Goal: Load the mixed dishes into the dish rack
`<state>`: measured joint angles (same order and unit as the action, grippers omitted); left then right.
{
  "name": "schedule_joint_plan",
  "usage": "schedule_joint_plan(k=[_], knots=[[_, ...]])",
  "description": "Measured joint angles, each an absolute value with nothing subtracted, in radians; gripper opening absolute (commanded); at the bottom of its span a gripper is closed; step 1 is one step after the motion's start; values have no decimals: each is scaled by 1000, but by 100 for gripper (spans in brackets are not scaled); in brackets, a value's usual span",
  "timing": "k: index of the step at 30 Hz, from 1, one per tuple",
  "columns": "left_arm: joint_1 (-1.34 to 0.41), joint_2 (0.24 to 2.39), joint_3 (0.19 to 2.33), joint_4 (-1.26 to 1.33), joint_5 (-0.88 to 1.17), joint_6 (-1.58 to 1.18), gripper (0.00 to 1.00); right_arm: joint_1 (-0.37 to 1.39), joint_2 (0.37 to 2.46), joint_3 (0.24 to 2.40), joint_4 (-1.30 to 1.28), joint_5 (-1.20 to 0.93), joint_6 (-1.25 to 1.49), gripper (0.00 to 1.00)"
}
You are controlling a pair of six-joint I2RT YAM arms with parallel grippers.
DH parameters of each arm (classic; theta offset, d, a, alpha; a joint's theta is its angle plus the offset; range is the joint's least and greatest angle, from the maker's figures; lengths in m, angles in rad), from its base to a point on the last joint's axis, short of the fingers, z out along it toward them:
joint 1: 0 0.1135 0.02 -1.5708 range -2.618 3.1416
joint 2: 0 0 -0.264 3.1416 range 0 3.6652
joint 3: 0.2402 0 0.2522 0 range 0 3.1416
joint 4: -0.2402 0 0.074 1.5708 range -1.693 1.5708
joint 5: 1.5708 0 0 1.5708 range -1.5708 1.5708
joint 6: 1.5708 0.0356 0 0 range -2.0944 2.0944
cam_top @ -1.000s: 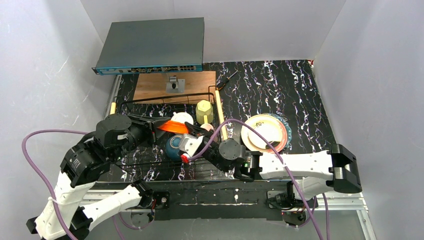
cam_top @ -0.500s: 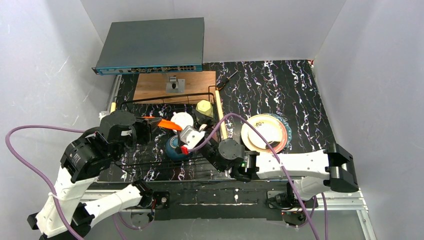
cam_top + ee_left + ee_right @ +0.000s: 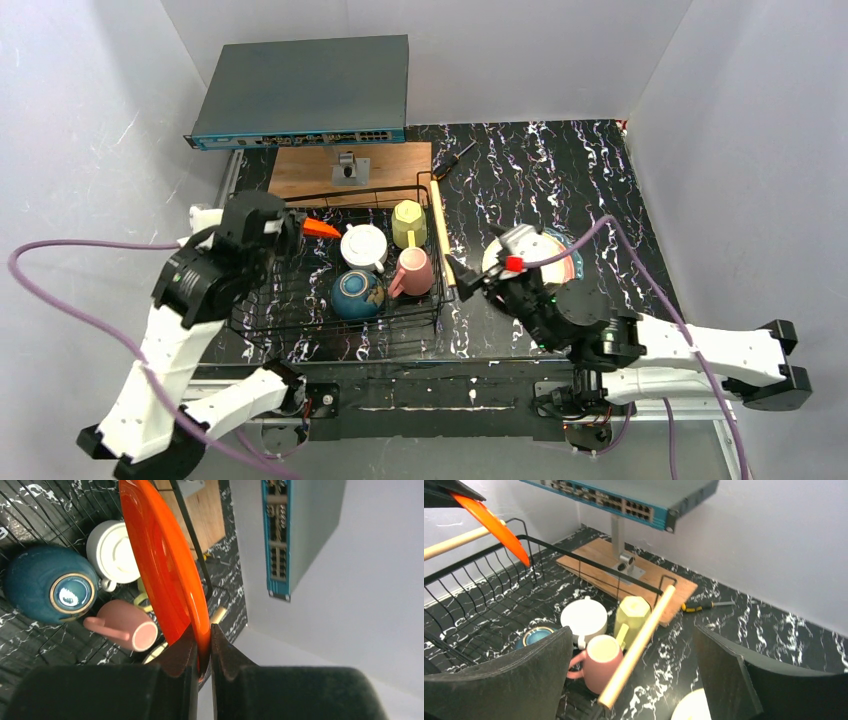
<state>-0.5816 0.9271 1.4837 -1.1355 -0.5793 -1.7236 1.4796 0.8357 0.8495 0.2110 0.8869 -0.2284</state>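
the left gripper point(image 3: 202, 655) pinches the orange plate point(image 3: 160, 555) between its jaws, and the right gripper point(image 3: 633, 635) has jaws wide apart, the pink mug point(image 3: 596, 667) just ahead.

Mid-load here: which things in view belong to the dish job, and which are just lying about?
Job:
- orange plate, held in the left gripper
- white cup, yellow-green mug, pink mug and blue bowl, all in the dish rack
- stacked plates on the table

Lying about:
- network switch
- wooden board
- screwdriver

The plate point(image 3: 165, 565) is orange, the mug point(image 3: 413, 271) pink, the bowl point(image 3: 355, 293) dark teal. White veins streak the black tabletop point(image 3: 560, 180).
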Motion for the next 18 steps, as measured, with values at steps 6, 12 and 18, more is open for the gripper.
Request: schedule_joint_plan(k=[6,12,18], knots=[[-306,1052,1417,-1010,-329,-1654,0,1480,693,776,20,971,-104,98],[-114,1137,1347,-919,-126,-1631,0,1480,598,694,-122,1024,-22,98],[-26,1202,1288,-855,-43,-1631,0,1480,531,651,-188,1052,26,98]])
